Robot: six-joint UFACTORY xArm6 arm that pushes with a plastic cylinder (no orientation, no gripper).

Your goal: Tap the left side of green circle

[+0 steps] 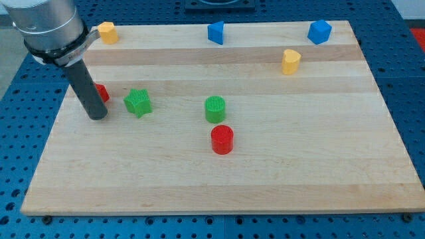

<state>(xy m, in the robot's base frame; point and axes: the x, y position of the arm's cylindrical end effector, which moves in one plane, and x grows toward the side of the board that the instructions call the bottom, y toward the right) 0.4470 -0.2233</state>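
The green circle (215, 109) sits mid-board, just above the red cylinder (222, 139). The rod carries no pincer; its tip (97, 116) rests far left, beyond the green star (138, 102). The circle looks light and slippery, so a gentle nudge on its left face should do.

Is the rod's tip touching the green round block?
No: my tip is far to the view's left of the green circle, with the green star between them.

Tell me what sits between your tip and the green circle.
In the camera view, the green star lies between my tip and the green circle; otherwise bare board.
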